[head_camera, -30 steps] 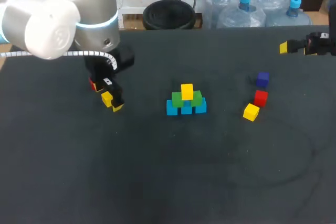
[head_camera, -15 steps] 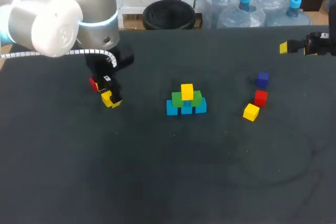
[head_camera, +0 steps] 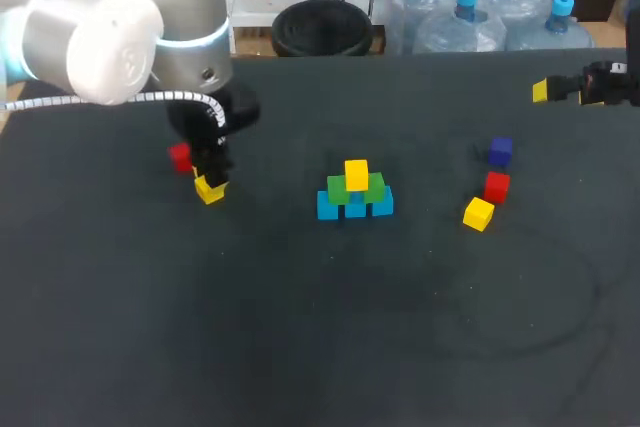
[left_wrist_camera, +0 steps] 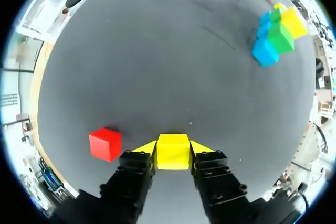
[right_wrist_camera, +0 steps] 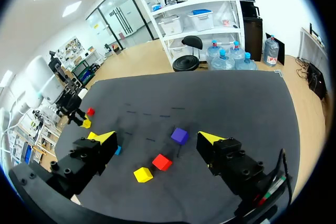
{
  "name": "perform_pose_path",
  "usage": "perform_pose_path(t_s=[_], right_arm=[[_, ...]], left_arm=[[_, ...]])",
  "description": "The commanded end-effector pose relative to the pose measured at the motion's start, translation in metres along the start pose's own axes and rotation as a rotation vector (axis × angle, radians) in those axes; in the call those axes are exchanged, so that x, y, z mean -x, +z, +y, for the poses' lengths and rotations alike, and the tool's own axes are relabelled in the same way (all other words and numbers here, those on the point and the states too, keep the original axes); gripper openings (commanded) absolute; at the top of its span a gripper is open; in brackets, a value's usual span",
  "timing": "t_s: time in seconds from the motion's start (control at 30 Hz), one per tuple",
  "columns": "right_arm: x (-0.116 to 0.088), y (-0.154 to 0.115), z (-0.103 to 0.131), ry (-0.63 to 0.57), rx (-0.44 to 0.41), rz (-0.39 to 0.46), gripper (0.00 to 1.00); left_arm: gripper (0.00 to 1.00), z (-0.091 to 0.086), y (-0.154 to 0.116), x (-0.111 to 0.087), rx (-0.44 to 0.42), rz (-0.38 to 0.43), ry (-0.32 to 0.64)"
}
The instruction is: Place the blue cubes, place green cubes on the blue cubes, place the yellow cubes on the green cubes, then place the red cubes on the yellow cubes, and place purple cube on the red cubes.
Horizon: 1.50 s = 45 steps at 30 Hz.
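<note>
**Two-arm cube stacking: left pincer on a yellow cube, right pincer idle**

**Head view.** On the dark table (head_camera: 300, 347) the stack (head_camera: 355, 192) stands near the middle. It has blue cubes (head_camera: 327, 207) at the base, green cubes (head_camera: 372, 187) on them and the top yellow cube (head_camera: 356, 172) above. At 9 o'clock from the stack, well apart, the left gripper (head_camera: 210, 185) points down, clamped on the held yellow cube (head_camera: 209, 192). The left red cube (head_camera: 180, 157) lies at 10 o'clock of that cube, just beside it. At 3 o'clock from the stack lie three loose cubes. The purple cube (head_camera: 500, 151) sits at 12 o'clock of the right red cube (head_camera: 496, 186), and the loose yellow cube (head_camera: 478, 213) sits at its 7 o'clock. The right gripper (head_camera: 575, 91) is at 2 o'clock from the stack, near the table's far right edge.

**Left wrist view.** Both yellow fingertips press the held yellow cube (left_wrist_camera: 172, 153) from opposite sides. The left red cube (left_wrist_camera: 105, 144) rests beside one finger, apart from it. Taking 12 o'clock as straight ahead of the fingers, the stack (left_wrist_camera: 275, 35) stands far off at about 1 o'clock.

**Right wrist view.** The right gripper (right_wrist_camera: 156, 138) is spread wide and holds nothing. Through the gap show the purple cube (right_wrist_camera: 179, 135), then the right red cube (right_wrist_camera: 161, 161) at its 7 o'clock, then the loose yellow cube (right_wrist_camera: 143, 174) at 8 o'clock of the red one.
</note>
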State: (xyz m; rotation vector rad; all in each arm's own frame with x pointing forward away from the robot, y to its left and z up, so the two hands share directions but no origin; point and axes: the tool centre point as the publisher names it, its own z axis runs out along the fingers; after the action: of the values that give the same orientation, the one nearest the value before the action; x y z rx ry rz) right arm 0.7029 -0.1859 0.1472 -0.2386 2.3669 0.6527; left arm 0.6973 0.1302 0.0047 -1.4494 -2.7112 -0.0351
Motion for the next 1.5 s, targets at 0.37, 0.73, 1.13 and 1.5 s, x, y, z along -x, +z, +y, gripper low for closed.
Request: perform_pose_path(t_s=[0.37, 0.73, 1.13, 1.5], right_arm=[[0.0, -0.001, 0.001, 0.001, -0.005, 0.0, 1.0], [0.0, -0.001, 0.001, 0.001, -0.005, 0.0, 1.0], [0.0, -0.001, 0.001, 0.001, -0.005, 0.0, 1.0], [0.0, -0.001, 0.001, 0.001, -0.005, 0.0, 1.0]], left_arm=[[0.0, -0.037, -0.059, 0.05, -0.005, 0.016, 0.316], [0.0, -0.062, -0.086, 0.088, 0.041, 0.029, 0.513], [0.0, -0.079, -0.093, 0.111, 0.042, 0.022, 0.552], [0.0, -0.099, -0.086, 0.114, 0.011, -0.013, 0.537]])
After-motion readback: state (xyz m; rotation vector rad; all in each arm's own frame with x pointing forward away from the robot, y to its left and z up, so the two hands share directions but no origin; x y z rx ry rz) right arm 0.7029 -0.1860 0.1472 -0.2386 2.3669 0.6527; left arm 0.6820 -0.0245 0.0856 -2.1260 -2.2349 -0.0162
